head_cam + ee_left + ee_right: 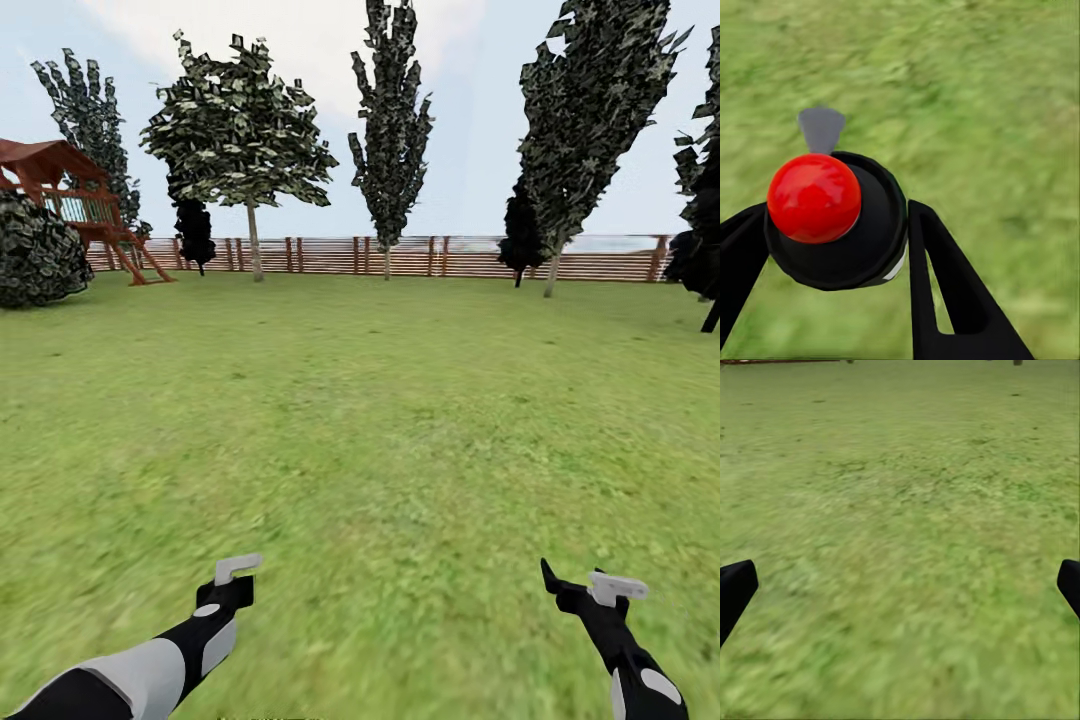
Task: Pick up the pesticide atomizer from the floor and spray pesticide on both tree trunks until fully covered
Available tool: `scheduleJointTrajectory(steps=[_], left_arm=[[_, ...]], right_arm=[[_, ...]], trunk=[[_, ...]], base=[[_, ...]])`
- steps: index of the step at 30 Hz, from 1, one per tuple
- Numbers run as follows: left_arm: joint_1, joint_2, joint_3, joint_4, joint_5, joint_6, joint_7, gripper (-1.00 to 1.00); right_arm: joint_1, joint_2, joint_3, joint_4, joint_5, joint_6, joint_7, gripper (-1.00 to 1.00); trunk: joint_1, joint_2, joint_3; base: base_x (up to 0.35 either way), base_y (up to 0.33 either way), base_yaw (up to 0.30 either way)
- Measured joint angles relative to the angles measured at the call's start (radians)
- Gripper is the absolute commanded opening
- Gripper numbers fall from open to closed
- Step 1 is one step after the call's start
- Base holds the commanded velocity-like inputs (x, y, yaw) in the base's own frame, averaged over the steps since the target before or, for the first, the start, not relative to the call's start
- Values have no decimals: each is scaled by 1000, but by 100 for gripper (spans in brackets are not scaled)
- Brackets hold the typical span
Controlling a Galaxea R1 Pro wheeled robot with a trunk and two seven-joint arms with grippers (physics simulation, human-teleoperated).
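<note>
A wide green lawn (380,420) is seen from the head camera, closed at the far side by a brown slatted fence (400,256). Along the fence stand a broad-crowned tree (240,130) with a thin pale trunk and several narrow dark cypresses (390,120). A red-brown wooden play structure (75,205) and a dark bush (35,250) are seen at far left.

Both arms are held low over the grass. The left gripper (232,585) is closed around the pesticide atomizer (832,221): in the left wrist view a round black body with a red ball on top and a grey nozzle tip is seated between the 2 black fingers (952,292), which press against its sides. In the head view little of the atomizer can be made out.

The right gripper (580,590) holds nothing. In the right wrist view its 2 fingertips (735,589) are set wide apart, with only grass between them.
</note>
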Motion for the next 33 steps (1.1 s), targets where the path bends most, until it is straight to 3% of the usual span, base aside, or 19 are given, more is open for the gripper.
scheduleJointTrajectory(steps=[33], left_arm=[[0,-2,0,0,0,0,0,-100]], right_arm=[[0,0,1,0,0,0,-1,100]], trunk=[[0,0,0]], base=[[0,0,287]])
